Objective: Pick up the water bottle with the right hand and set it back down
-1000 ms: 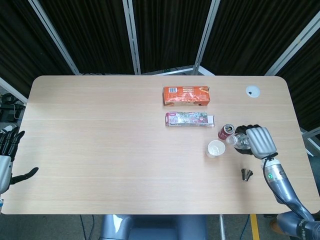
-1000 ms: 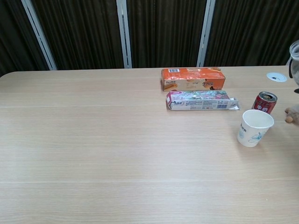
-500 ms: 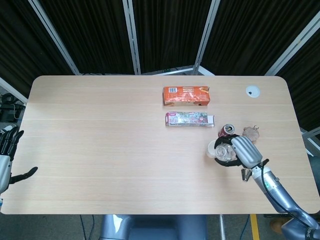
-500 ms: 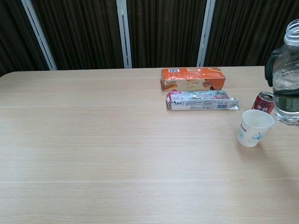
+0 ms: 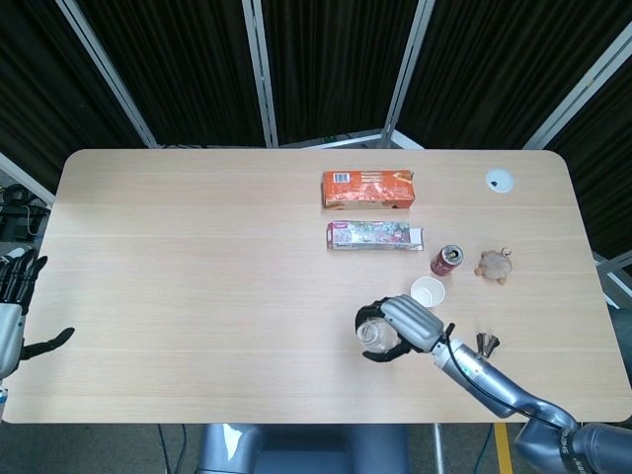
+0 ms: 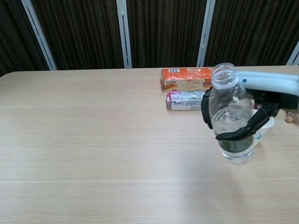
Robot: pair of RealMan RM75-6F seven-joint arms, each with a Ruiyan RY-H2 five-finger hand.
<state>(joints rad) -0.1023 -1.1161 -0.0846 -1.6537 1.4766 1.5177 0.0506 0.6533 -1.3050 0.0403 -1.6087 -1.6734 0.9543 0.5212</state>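
Clear plastic water bottle (image 6: 231, 119) sits upright in your right hand (image 5: 403, 322), fingers wrapped round its body. You've carried it from the right edge toward the tabletop's (image 5: 197, 276) front middle; pickup done, set-down remains.

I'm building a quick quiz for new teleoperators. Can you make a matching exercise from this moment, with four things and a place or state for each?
Things:
1. water bottle
2. orange box
3. red can
4. left hand

States:
A. empty, at the table's left edge
B. held by the right hand
C. farthest back of the two boxes
D. standing just behind the paper cup

Pairs: 1-B, 2-C, 3-D, 4-A
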